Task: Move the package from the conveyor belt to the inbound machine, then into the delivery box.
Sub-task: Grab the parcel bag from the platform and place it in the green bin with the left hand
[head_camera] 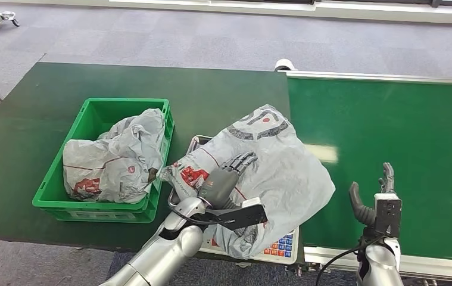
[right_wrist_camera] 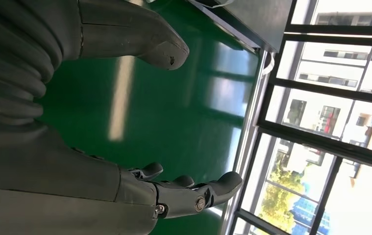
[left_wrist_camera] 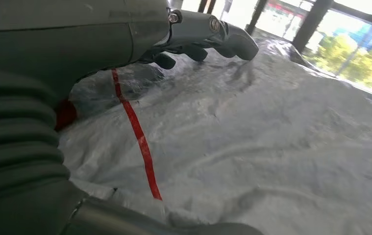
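Note:
A large grey plastic package with red and black print lies on the inbound machine, a scale with a metal tray and a keypad at its front. My left hand rests on top of the package with its fingers stretched out over the crinkled film. The left wrist view has those fingers lying along the package beside a red stripe. Over the green conveyor belt, my right hand stands open and holds nothing. In the right wrist view the right hand hovers apart from the belt.
A green delivery box stands on the dark green table left of the scale, with another grey package inside it. The belt's metal rail runs along its far edge. Grey floor lies beyond the table.

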